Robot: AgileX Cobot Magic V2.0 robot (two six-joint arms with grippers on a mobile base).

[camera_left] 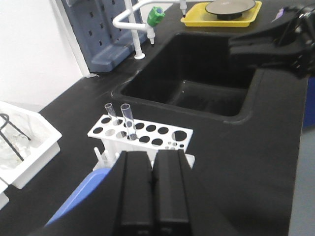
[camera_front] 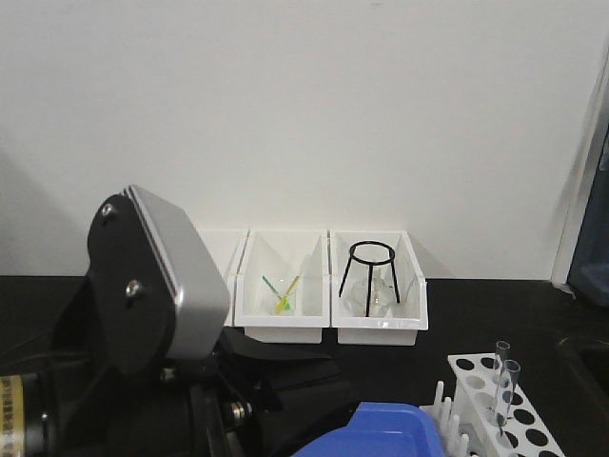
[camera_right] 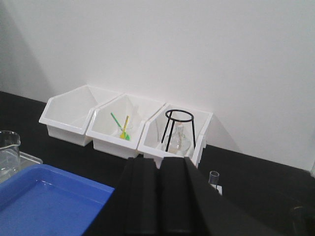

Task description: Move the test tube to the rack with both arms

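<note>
Two clear test tubes (camera_left: 129, 120) (camera_left: 111, 112) stand upright in holes at the left end of the white rack (camera_left: 142, 132). My left gripper (camera_left: 153, 155) is just short of the rack, jaws pressed together with nothing between them. In the front view the rack (camera_front: 466, 367) sits at the lower right with both test tubes (camera_front: 511, 386) in it. My right gripper (camera_right: 158, 161) is shut and empty too, and one test tube rim (camera_right: 213, 176) shows past its right finger. The right arm (camera_left: 280, 39) hangs over the sink.
Three white open-fronted bins (camera_front: 381, 328) line the back wall; the right one holds a black tripod (camera_front: 369, 271). A blue tray (camera_right: 44, 196) lies beside the rack, a beaker (camera_right: 7, 150) to its left. A black sink (camera_left: 197, 83), a tap (camera_left: 142, 19) and a yellow tray (camera_left: 194, 19) lie beyond the rack.
</note>
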